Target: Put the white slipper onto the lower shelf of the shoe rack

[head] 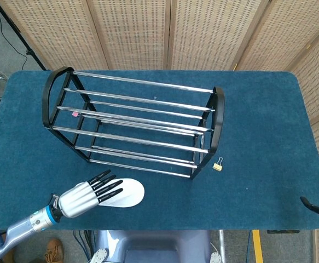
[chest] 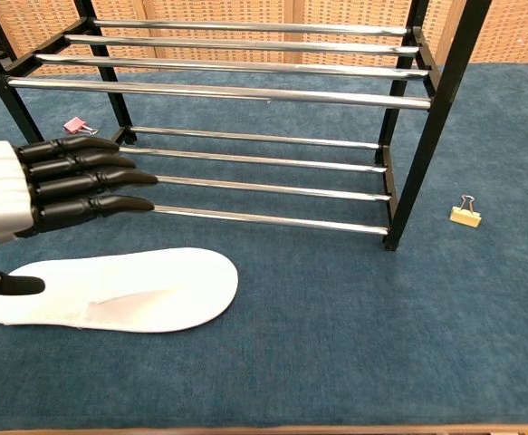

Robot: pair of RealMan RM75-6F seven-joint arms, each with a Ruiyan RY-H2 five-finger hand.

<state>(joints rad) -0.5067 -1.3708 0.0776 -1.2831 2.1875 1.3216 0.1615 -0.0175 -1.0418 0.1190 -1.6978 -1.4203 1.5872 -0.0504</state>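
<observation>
Now left robot hand (chest: 28, 186) (fingers spread, holding nothing) hovers above white slipper (chest: 146, 290).

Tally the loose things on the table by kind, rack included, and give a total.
Slipper: 1, white
Rack: 1, black frame with chrome bars
Binder clips: 2, a pink clip behind the rack and a tan clip beside the rack's right end
Total: 4

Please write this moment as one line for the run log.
left robot hand: open, above white slipper | slipper: on table | lower shelf: empty
</observation>
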